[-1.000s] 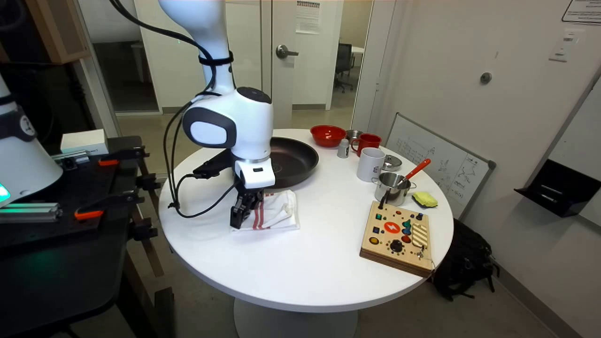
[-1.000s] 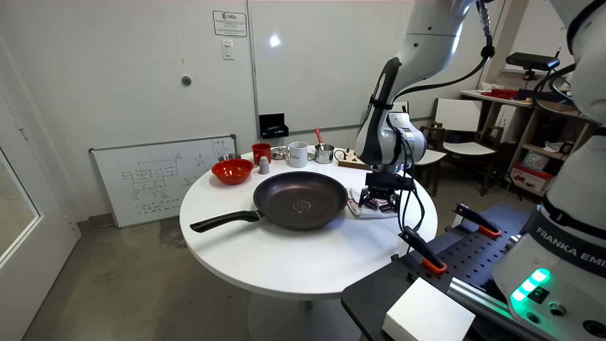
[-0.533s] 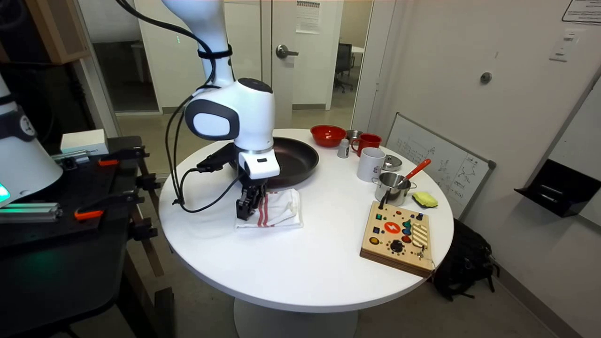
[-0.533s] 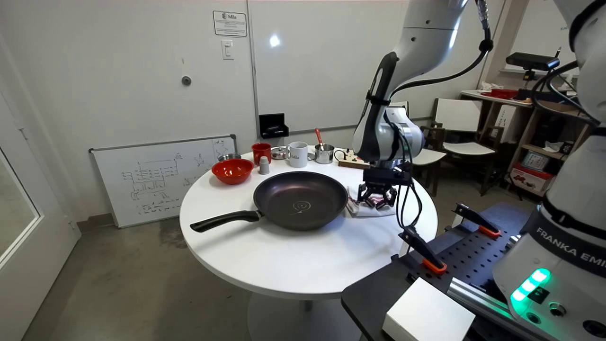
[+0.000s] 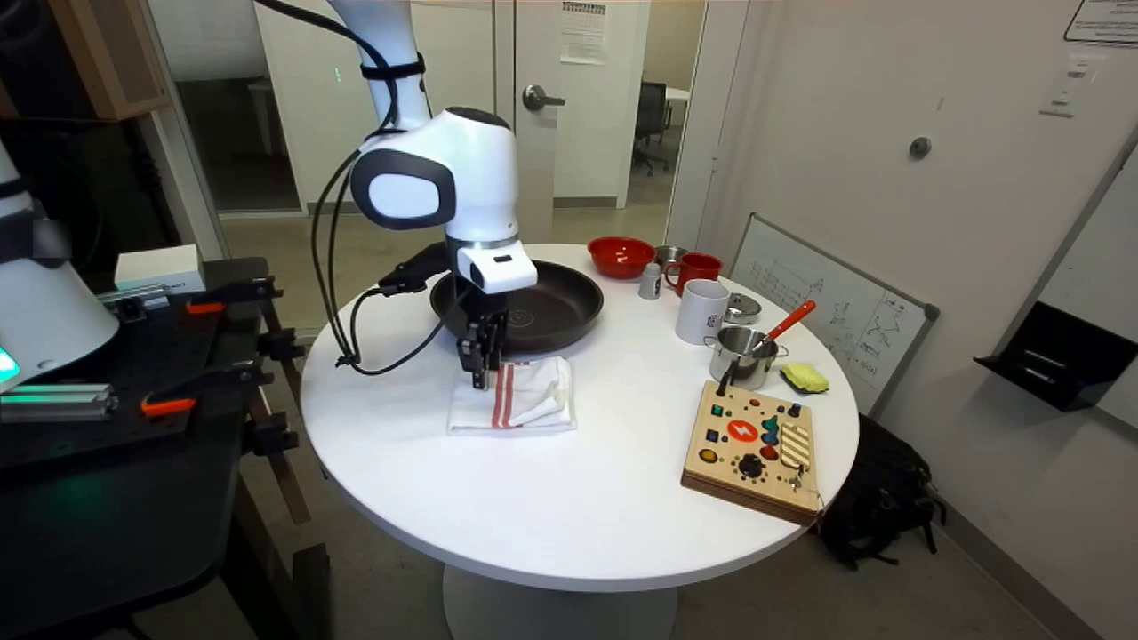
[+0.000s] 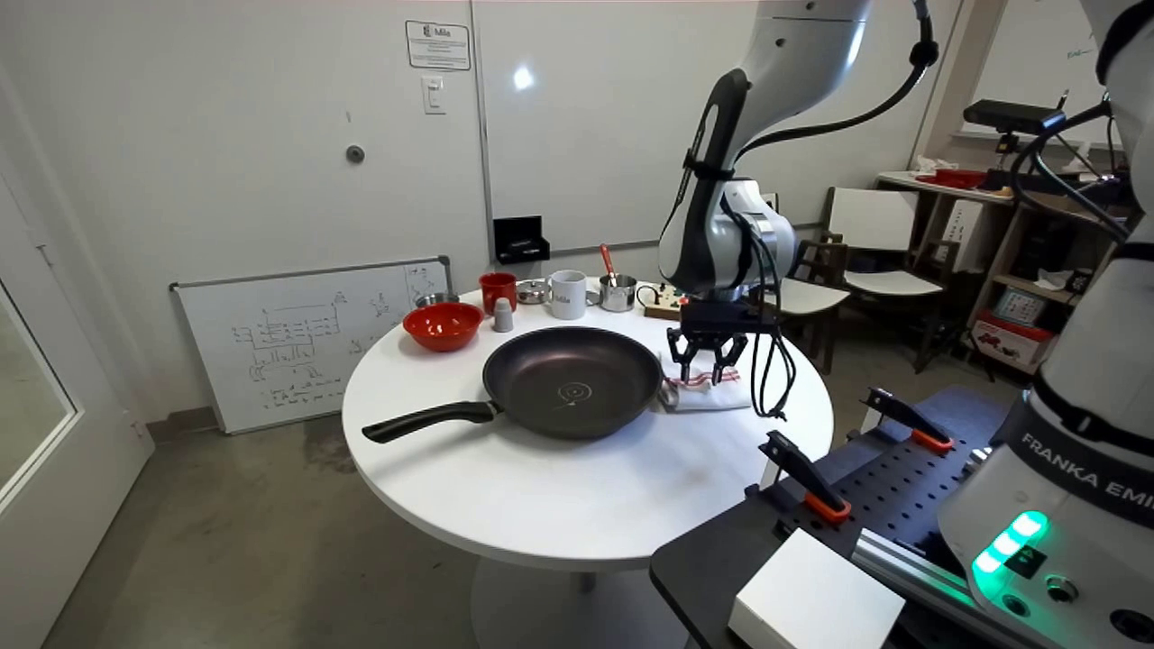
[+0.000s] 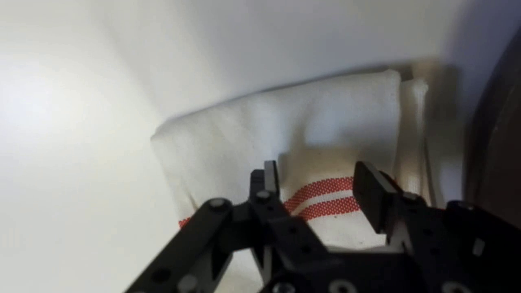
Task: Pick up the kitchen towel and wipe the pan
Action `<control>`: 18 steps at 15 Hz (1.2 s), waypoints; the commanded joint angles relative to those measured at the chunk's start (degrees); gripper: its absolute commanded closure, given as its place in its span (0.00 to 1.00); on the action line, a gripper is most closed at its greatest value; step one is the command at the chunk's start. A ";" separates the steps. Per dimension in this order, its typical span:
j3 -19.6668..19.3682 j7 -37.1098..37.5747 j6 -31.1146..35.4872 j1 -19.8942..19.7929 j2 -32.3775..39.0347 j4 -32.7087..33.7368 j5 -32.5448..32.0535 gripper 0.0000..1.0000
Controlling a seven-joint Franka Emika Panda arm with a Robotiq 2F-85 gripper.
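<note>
Tool (image 7: 317,171) is pointing downward from the end of the arm (image 5: 484,178), which is arching over the surface (image 5: 578,507). Fingers (image 7: 371,199) are standing clearly apart, and in the gap between them red stripes of the kitchen towel (image 7: 220,146) are showing. Directly below the tool, the folded towel is lying on the surface; whether the fingertips are touching the cloth, the views are leaving unclear. Beside the towel and near the tool, the pan (image 6: 577,388) is sitting level, its handle (image 6: 428,419) pointing away from the tool. In an exterior view the arm and tool are covering part of the pan and its handle. The wrist view is catching only a dark, blurred curve of the pan beside the tool and is cutting off the tool's upper end. Above the tool, both exterior views are cutting off part of the arm.
</note>
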 commanded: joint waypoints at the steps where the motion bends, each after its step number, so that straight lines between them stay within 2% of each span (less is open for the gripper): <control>1: -4.99 -0.32 -0.23 6.35 0.36 -1.43 -1.85 0.16; 3: -9.87 0.60 0.17 11.80 2.41 -1.56 -3.49 0.01; 5: -13.04 0.15 0.46 15.51 4.63 -1.48 -5.06 0.00; 8: -13.23 -0.58 1.36 16.71 6.96 -1.18 -5.62 0.00; 11: -10.08 -2.03 1.94 13.44 6.40 -1.29 -4.83 0.00; 18: -0.69 -7.91 1.15 0.21 4.72 -0.55 -4.73 0.00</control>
